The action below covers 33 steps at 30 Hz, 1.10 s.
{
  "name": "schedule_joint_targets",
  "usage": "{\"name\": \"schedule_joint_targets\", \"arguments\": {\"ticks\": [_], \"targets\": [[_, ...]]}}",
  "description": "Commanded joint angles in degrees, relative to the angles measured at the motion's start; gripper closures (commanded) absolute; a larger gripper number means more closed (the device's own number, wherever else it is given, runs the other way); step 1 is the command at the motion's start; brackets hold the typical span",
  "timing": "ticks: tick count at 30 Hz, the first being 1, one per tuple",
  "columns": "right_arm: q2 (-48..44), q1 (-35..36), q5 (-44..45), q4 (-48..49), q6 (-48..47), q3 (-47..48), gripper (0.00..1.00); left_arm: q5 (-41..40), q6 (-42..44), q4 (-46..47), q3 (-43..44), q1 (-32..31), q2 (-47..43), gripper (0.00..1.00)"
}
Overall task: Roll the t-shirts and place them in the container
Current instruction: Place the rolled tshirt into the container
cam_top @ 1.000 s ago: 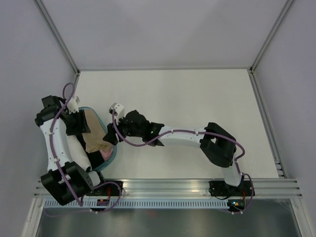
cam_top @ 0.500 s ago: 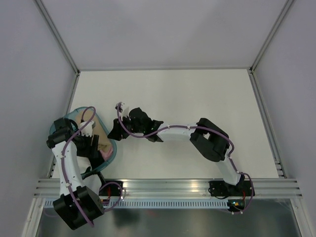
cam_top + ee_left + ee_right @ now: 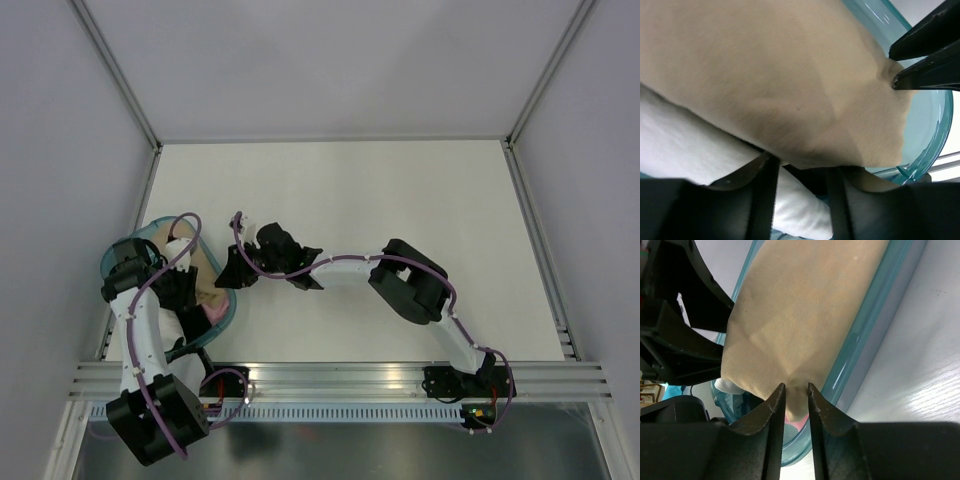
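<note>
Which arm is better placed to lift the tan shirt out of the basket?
Right. The right claw pinches a fold of the tan t-shirt at the rim of the teal basket; the left claw sits against the cloth, grip unclear.

My tan t-shirt (image 3: 790, 315) is plain, even beige, with no print. Below it, at seven o'clock in my left wrist view, the white t-shirt (image 3: 685, 150) is plain too, and a pink t-shirt (image 3: 212, 311) shows in the top view. The basket (image 3: 860, 340) is translucent teal. My right gripper (image 3: 796, 386) is black and my left arm (image 3: 142, 345) is white with a purple cable (image 3: 188, 216) — all over an off-white table (image 3: 400, 190).
</note>
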Motion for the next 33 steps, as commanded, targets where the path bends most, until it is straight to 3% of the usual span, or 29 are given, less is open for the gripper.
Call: {"name": "schedule_joint_targets", "arguments": {"ticks": [1,6,9,10,13,17,29,30,33], "targets": [[1.3,0.2,-1.3,1.2,2.2,2.1,0.71,4.1,3.0,2.0,-2.0,-0.4,0.3,0.56],[1.0,0.2,-0.8,1.4,3.1,1.8,0.74,3.9,3.9,-1.2,-2.4,-0.4,0.3,0.67],[1.0,0.1,-0.8,1.6,3.6,1.8,0.76,4.6,3.2,-1.9,-1.9,-0.4,0.3,0.83],[1.1,0.2,-0.8,1.9,3.8,1.7,0.76,5.2,3.0,-2.2,-1.4,-0.4,0.2,0.95],[1.2,0.2,-1.1,2.6,4.5,1.7,0.76,6.5,3.7,-3.3,-1.1,-0.4,0.1,0.98],[1.2,0.1,-1.1,2.7,4.6,1.8,0.77,12.2,11.4,-8.1,-0.2,-0.4,-0.4,0.98],[1.2,0.2,-0.4,1.9,4.6,2.0,0.77,13.9,19.8,-15.2,0.9,-0.4,0.4,0.91],[1.2,0.2,-0.4,1.6,4.7,2.0,0.76,13.8,20.4,-16.1,1.0,-0.4,0.3,0.87],[1.0,0.1,-0.3,1.5,4.4,1.8,0.75,12.7,21.5,-17.8,2.0,-0.4,1.0,0.54]]}}
